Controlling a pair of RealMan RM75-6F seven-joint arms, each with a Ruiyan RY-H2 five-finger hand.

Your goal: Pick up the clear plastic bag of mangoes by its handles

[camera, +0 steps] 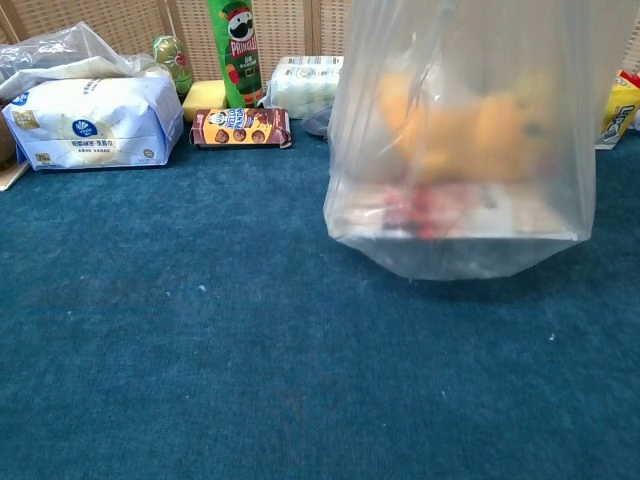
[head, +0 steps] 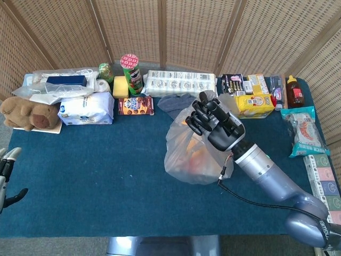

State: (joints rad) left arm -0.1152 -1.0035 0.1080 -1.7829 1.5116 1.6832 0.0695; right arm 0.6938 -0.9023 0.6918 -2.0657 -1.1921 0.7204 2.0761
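Because its handles were bunched inside the clenched fingers (head: 198,116) of the right hand (head: 216,122), the bag (head: 193,154) hung below them, mangoes (camera: 455,120) sagging low, apparently off the table (head: 106,160). Left hand (head: 5,176): fingers spread, holding nothing, well apart.

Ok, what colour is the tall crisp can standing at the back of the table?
Green tall crisp can with a red-pink lid; clearest in the head view.

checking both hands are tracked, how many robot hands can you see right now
2. The right hand grips the top of the clear plastic bag at table centre; the left hand shows partly at the head view's far left edge, holding nothing.
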